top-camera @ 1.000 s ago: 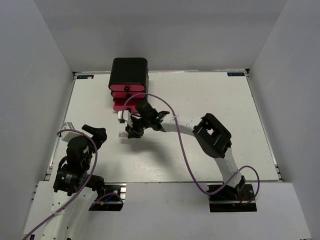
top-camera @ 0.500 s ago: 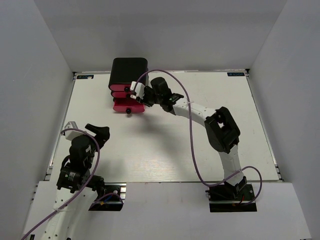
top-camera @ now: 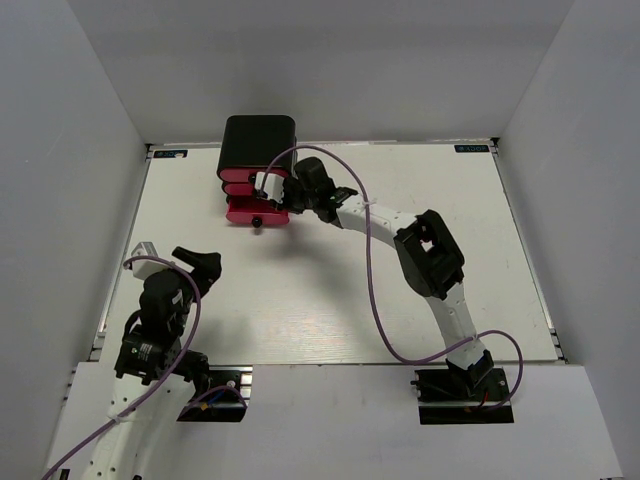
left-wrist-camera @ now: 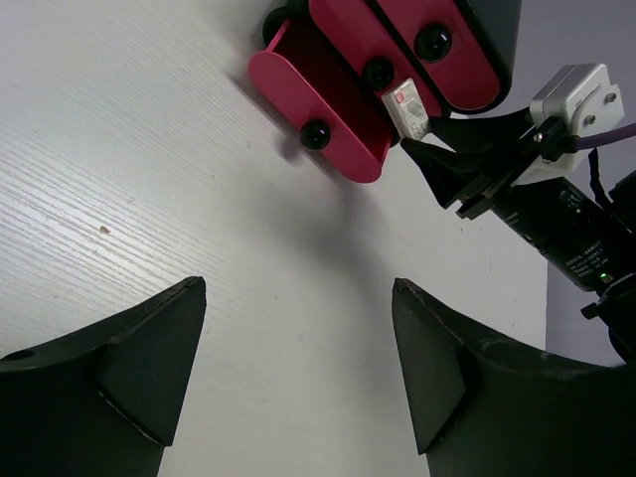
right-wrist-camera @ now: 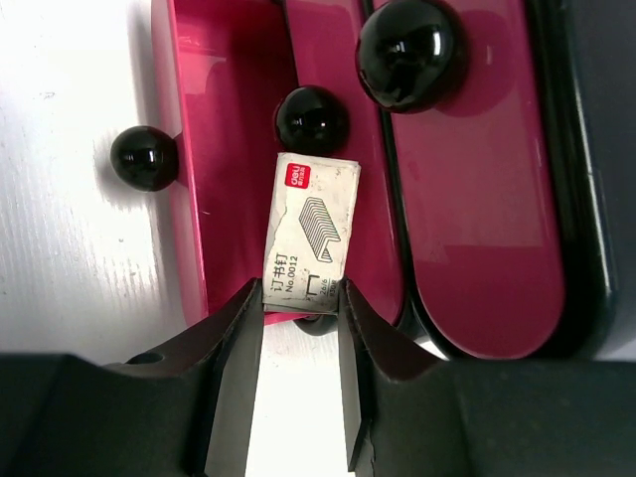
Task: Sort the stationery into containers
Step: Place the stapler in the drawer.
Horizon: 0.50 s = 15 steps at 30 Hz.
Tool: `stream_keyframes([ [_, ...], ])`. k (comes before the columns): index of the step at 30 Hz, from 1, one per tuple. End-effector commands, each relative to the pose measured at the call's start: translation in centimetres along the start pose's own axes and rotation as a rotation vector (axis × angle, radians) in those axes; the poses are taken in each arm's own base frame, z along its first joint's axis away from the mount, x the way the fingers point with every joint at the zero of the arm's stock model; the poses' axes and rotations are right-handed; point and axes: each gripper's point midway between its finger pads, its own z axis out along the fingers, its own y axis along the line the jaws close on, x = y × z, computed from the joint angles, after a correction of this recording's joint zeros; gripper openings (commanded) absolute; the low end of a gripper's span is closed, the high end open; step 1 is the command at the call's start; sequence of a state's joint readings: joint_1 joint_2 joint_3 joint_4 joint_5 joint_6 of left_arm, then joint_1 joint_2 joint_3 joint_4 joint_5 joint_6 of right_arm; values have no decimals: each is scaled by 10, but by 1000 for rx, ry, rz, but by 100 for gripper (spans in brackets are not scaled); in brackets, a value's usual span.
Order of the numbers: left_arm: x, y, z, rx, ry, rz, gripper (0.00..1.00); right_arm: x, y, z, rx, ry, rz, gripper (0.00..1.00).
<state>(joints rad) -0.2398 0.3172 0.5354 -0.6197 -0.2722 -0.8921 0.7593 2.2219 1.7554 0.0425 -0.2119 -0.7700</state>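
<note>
Well short of the black rounded plastic cabinet [top-camera: 258, 135], the left gripper [left-wrist-camera: 296, 328] hung released and empty above the white worktop [top-camera: 420, 200], its arm folded near its base, probably to leave room. The cabinet's lowest pink drawer [right-wrist-camera: 234, 149] stood pulled out to receive items. Over it, the right gripper [right-wrist-camera: 301, 298] pinched the small white cardboard staple box [right-wrist-camera: 308, 224], that arm stretched long toward the cabinet front.

The rounded plastic cabinet [top-camera: 258, 135] is seen in black, its three glossy drawers [right-wrist-camera: 477, 199] in deep pink, each fitted with a round black knob [right-wrist-camera: 409, 52]. The small white cardboard box [right-wrist-camera: 310, 229] is marked with a red logo, a grey staple drawing and dark print. The matt worktop [left-wrist-camera: 149, 179] is shown white with faint grain. The left claw [left-wrist-camera: 298, 293] and right claw [right-wrist-camera: 301, 303] are coloured black, and a purple cable [top-camera: 370, 290] is seen.
</note>
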Motion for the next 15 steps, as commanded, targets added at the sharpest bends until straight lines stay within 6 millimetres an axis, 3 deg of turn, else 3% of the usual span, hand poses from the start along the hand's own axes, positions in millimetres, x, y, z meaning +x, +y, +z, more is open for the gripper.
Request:
stream_keyframes([
  [1, 6, 1, 3, 1, 21, 2, 86, -7, -10, 1, 10, -21, -52, 8],
  [6, 9, -2, 5, 12, 36, 2, 86, -2, -3, 4, -9, -10, -72, 20],
  [12, 10, -5, 8, 17, 43, 2, 86, 4, 5, 10, -28, -2, -71, 45],
  [13, 8, -7, 8, 25, 37, 0, 86, 2, 5, 9, -27, -5, -71, 53],
  [15, 10, -9, 11, 35, 41, -2, 84, 4, 2, 8, -22, -4, -65, 57],
])
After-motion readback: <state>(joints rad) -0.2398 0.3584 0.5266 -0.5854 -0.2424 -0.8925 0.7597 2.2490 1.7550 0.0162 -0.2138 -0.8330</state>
